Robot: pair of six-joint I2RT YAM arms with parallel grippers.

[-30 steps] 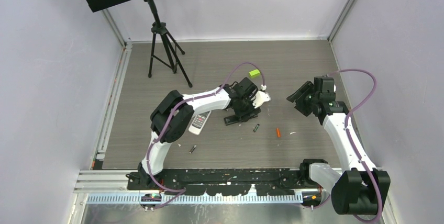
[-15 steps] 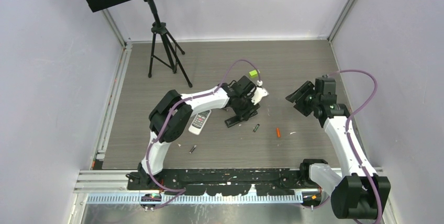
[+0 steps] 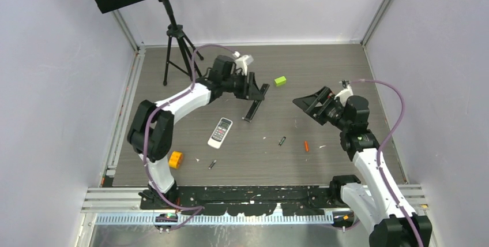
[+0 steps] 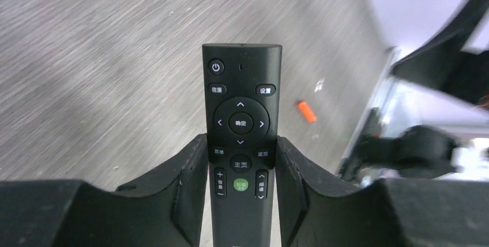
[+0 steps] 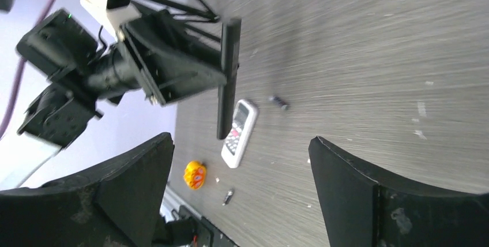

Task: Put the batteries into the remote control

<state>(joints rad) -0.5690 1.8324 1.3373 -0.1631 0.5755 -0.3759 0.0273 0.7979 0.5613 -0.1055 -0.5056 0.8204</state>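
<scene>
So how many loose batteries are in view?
3. The near dark battery lies nearest the orange block; the middle dark battery and orange-red battery lie near each other. More may be hidden.

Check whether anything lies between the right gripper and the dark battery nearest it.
Nothing visible does. The open right gripper hovers over bare table; the dark battery lies uncovered, the orange-red battery apart to one side.

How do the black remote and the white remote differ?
The black remote is long and slim; the white remote is shorter and wider. The black one is gripped in the left hand, held above the table; the white one lies flat on it. Both show their buttons.
</scene>
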